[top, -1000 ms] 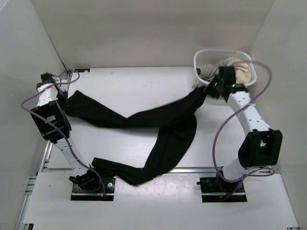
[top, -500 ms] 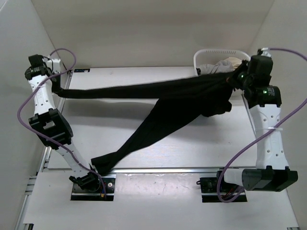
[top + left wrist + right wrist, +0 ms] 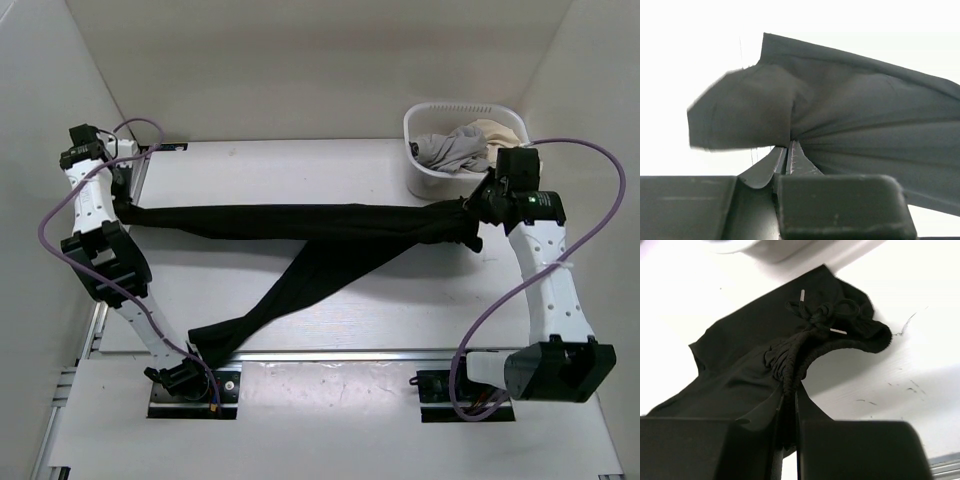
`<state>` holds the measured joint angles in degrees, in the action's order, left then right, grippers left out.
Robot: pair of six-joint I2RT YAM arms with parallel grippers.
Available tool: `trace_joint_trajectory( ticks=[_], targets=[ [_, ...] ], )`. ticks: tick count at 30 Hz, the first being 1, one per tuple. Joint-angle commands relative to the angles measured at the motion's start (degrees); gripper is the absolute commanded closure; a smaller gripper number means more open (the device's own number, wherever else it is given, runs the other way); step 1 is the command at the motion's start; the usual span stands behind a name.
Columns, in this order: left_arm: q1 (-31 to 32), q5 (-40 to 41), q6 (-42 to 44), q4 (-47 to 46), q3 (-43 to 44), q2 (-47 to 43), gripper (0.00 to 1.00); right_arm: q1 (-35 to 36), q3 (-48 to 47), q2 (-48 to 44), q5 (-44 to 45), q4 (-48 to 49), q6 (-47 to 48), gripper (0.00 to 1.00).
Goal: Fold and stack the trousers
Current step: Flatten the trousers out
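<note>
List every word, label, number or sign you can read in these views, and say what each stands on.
No text can be read in any view.
A dark strip at the far left edge of the table may be a label, but it is too small to read.
The trousers and the white basket show no print.

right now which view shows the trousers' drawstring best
Right wrist: the drawstring lies knotted on the waistband, both metal tips clear. Top external shows only the black trousers stretched out, no cord; left wrist shows just a leg end.
</note>
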<state>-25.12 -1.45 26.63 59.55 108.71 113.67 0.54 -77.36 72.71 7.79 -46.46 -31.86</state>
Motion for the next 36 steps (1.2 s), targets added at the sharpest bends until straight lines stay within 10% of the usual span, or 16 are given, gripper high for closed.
trace_joint_trajectory(
  ticks=[1,8,14,18,28,36],
  targets=[
    [-0.45,2.95,1.4,-0.75,-2.5,-3.71,0.86,-0.36,-0.43,-4.06,5.92,-0.82,1.62,1.0],
    [2.26,-0.14,0.88,1.0,0.25,3.02,0.86,-0.36,10.24,5.92,-7.59,10.92,-3.74,1.0],
    [8.16,5.75,-2.1,2.1,34.33,14.13,0.86,1.49,-40.88,28.79,-9.64,8.32,-3.12,1.0],
    [8.16,7.34,-6.59,-18.64,21.15,-0.25,0.86,0.35,-59.31,31.02,-6.12,11.37,-1.45,1.0],
    [8.16,5.86,-5.28,-20.45,18.13,-5.81,0.86,-3.69,-31.04,11.16,-3.13,17.55,0.83,1.0],
    [8.16,-0.12,2.45,-9.04,-3.13,-13.74,0.86,-4.23,5.17,-4.75,-3.14,13.33,-4.79,1.0]
  ],
)
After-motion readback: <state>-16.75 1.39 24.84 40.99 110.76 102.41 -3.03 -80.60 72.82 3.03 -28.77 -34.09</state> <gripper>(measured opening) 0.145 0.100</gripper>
